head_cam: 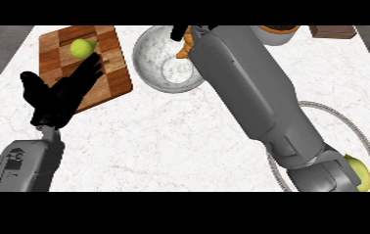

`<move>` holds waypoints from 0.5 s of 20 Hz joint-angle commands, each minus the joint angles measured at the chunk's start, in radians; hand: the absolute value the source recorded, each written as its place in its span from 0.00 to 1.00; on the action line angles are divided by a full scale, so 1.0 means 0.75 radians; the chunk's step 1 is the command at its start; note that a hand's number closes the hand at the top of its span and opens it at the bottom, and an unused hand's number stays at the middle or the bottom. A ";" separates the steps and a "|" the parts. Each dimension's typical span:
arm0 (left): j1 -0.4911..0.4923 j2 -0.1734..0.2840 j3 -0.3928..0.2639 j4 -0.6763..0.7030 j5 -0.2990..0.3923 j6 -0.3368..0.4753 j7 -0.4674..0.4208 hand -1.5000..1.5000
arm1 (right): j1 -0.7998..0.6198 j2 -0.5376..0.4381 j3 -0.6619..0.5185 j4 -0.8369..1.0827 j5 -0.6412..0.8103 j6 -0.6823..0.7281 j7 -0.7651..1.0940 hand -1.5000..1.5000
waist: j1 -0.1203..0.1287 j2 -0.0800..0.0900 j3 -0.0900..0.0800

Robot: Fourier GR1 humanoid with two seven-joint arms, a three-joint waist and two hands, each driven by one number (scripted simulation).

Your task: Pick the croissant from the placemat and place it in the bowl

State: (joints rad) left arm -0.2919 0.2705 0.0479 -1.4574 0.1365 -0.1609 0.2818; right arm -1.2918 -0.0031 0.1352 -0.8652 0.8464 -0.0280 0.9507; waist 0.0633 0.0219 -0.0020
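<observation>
The grey speckled bowl (148, 57) stands at the counter's top centre. My right forearm reaches up across the picture to the bowl's right rim. Only dark bits of my right hand (177, 32) show past the wrist, curled round the orange-brown croissant (186, 47), which hangs over the bowl's rim. The forearm hides most of the croissant. The round grey placemat (339, 116) lies at the right, partly under the arm. My left hand (61, 93) rests open at the left, fingers up, over the near corner of a wooden board.
A checkered wooden cutting board (108, 76) lies at the upper left with a green fruit (81, 47) on it. Another green fruit (358, 172) sits by the placemat's right edge. A brown-rimmed grey vessel (278, 35) and a dark block (332, 31) stand at the top right.
</observation>
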 commanded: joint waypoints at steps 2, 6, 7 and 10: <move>0.007 -0.042 -0.040 -0.048 -0.030 0.036 0.018 0.50 | -0.028 -0.001 -0.129 0.317 -0.041 -0.211 -0.214 1.00 | 0.021 0.011 0.001; -0.057 0.016 0.005 -0.032 0.025 -0.025 0.065 0.50 | -0.104 0.004 -0.173 0.506 -0.094 -0.229 -0.303 1.00 | 0.041 0.019 0.001; -0.012 0.004 0.000 -0.047 0.019 -0.026 0.015 0.50 | -0.035 0.004 -0.258 0.435 -0.185 -0.377 -0.292 1.00 | 0.056 0.021 0.002; -0.026 -0.001 -0.023 -0.049 0.010 -0.035 0.023 0.50 | -0.009 0.004 -0.328 0.488 -0.306 -0.486 -0.338 0.00 | 0.085 0.029 0.003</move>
State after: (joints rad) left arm -0.3050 0.2648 0.0359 -1.4798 0.1403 -0.1758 0.2902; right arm -1.3196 -0.0006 -0.0360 -0.5494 0.7040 -0.2817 0.7492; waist 0.1060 0.0383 -0.0008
